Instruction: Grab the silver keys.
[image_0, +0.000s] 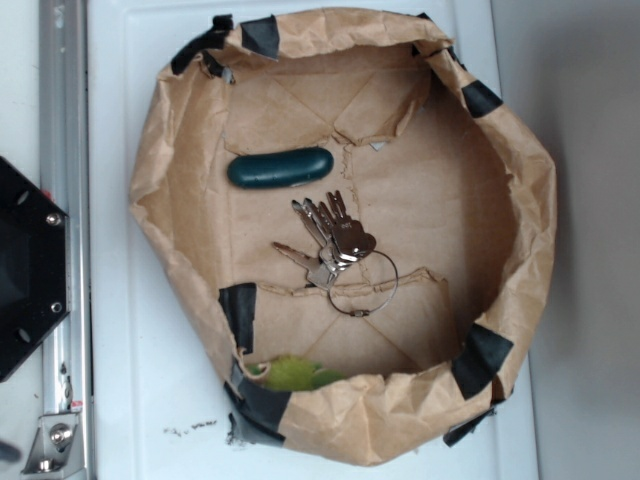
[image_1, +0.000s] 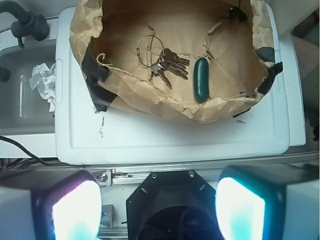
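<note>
The silver keys (image_0: 335, 242) lie fanned on a thin wire ring near the middle of a brown paper basin (image_0: 190, 170). They also show in the wrist view (image_1: 169, 65). A dark green oblong case (image_0: 280, 167) lies just beside them, also visible in the wrist view (image_1: 201, 79). My gripper (image_1: 157, 210) is open and empty, its two fingers wide apart at the bottom of the wrist view, well back from the basin and above the robot's black base. The gripper is out of the exterior view.
The paper basin, patched with black tape, sits on a white lid (image_1: 170, 137). A green object (image_0: 290, 374) lies at the basin's rim. The black robot base (image_0: 25, 270) and a metal rail (image_0: 62, 120) stand beside the lid. Crumpled white paper (image_1: 42, 80) lies in a side tray.
</note>
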